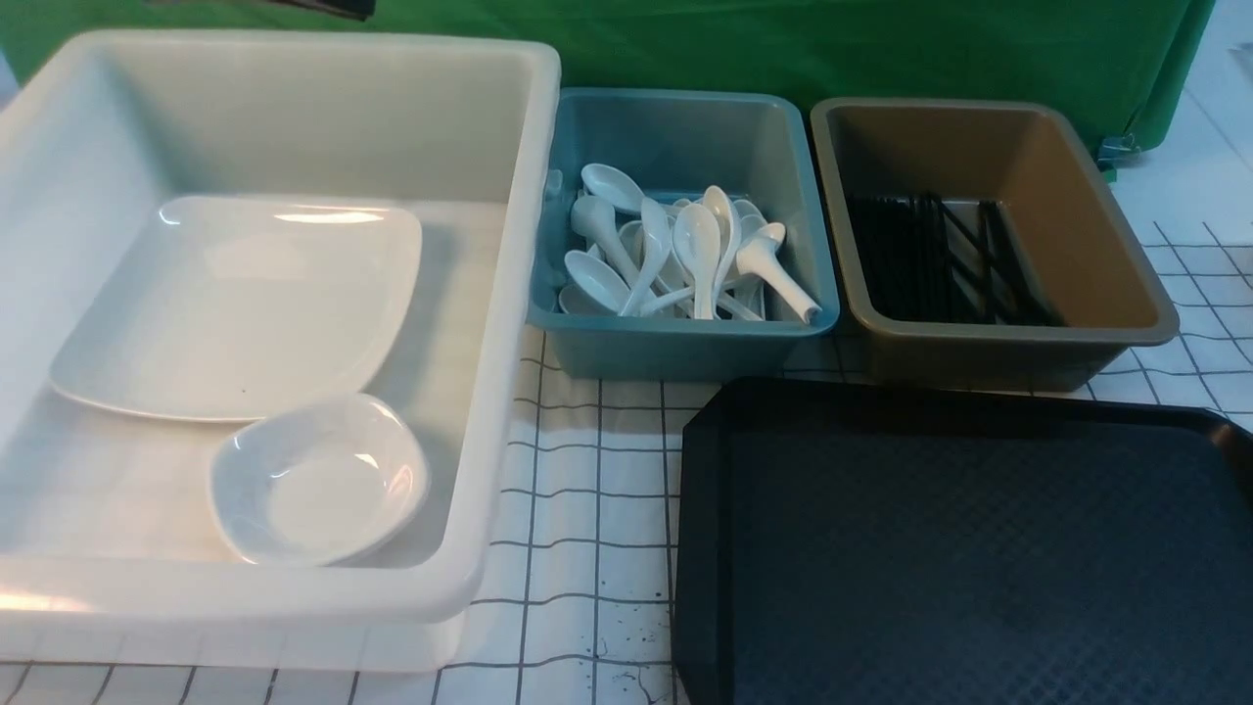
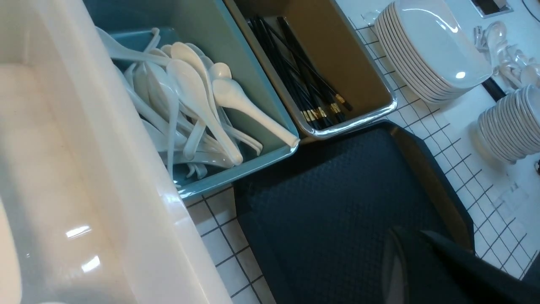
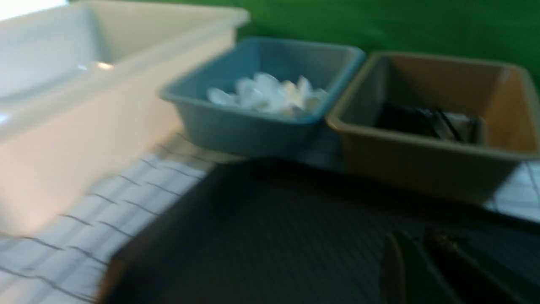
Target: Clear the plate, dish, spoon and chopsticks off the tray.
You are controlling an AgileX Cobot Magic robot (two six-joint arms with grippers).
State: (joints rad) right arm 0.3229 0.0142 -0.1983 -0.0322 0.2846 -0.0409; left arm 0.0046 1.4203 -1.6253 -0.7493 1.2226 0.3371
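Gridded white tabletop (image 1: 587,509) beneath everything, green backdrop behind.

Largest on it: white tub (image 1: 489,294), left of the tray across a strip of grid cloth and reaching further back than the tray's far edge.

Next, the black tray (image 1: 959,548) itself, flat on the tabletop, clipped corners and low rim, textured face in plain view across the front view.

Inside the white tub, so well left of the tray: the plate (image 1: 235,304), lying flat towards the far side.

Just beyond the tray's far edge, brown tub (image 1: 1126,284). Just beyond the tray's far left corner, blue tub (image 1: 685,343), side by side with the brown one.

Off the tray's right side in the left wrist view: stacked plates (image 2: 434,46) and stacked dishes (image 2: 510,122).

Also in the white tub, on the side nearer than the plate: the dish (image 1: 318,480), upright, its rim at or slightly over the plate's near edge.

Heaped in the blue tub: spoons (image 1: 685,255), one handle propped on the corner nearest the tray.

Bundled along the brown tub's floor: chopsticks (image 1: 930,259), a few crossed over the rest.

Above the tray, high: left gripper (image 2: 407,236), closed up and carrying nothing. Likewise over the tray: right gripper (image 3: 415,245), slightly open.
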